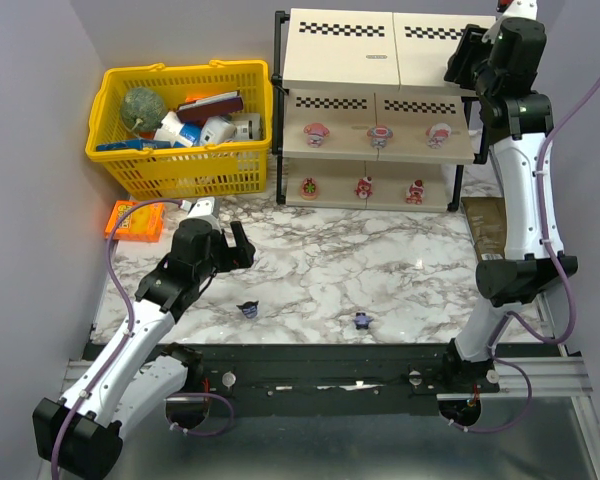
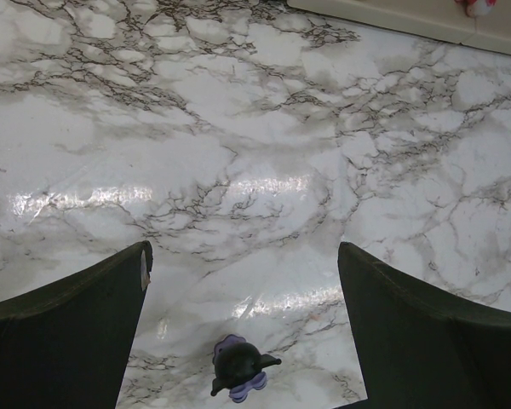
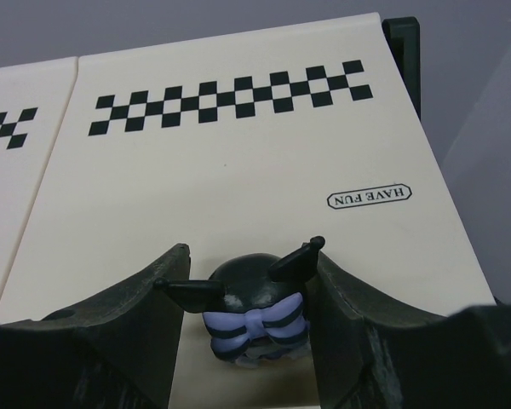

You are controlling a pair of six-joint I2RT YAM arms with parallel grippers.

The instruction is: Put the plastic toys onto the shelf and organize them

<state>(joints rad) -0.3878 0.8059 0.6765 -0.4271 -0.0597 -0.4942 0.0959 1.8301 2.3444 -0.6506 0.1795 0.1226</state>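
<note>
Right jaws are releasing a dark toy, the shelf lying just beneath them; a crooked release may be toppling it. Left jaws are standing apart.

The right claw brackets a dark figurine with a purple striped bow, standing on the shelf below its checkered strip.

One shelf with three boards. Three pink-and-white toys on its middle board. Three red-pink toys on its bottom board. Three dark toys: two near on the desk, one far right over the shelf's top. One yellow basket, far left. One orange box near it.
</note>
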